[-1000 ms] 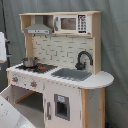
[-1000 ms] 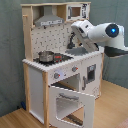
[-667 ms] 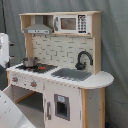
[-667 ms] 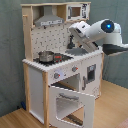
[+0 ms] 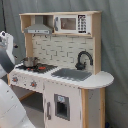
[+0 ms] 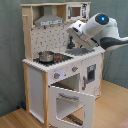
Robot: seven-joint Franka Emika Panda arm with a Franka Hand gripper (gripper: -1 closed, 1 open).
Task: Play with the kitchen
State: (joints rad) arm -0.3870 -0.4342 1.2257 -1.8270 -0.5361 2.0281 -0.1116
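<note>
over the kitchen (image 6: pixel 55 75) counter's sink (image 5: pixel 71 74) end, the robot arm (image 6: pixel 97 30) hovers near the faucet (image 5: pixel 82 59); its hand is open. oven door (image 6: pixel 72 102) hangs open, pot (image 6: pixel 46 56) on the hob. next likely move: reaching down toward the sink.

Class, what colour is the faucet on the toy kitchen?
Black; the faucet shows best in the first exterior view.

A grey curtain (image 5: pixel 114 45) behind; wooden floor (image 6: pixel 107 107) in the second exterior view.
</note>
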